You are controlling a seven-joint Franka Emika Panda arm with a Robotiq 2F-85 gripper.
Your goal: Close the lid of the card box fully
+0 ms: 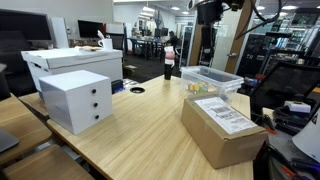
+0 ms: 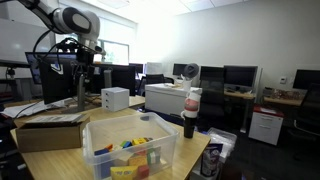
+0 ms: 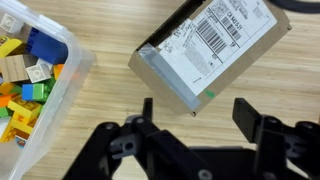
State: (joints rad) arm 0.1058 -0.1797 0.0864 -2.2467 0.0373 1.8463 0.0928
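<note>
While hanging above the tabletop [image 1: 140, 140] with jaws wide and empty, looks down on the card box [image 1: 222, 128] near the toy bin [image 1: 212, 81], lid [image 3: 215, 45] seemingly flat, likely high for pressing room.

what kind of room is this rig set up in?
Most likely an open-plan office or lab. Rows of monitors fill the background, and the wooden table up front holds a cardboard box and a white drawer unit.
</note>
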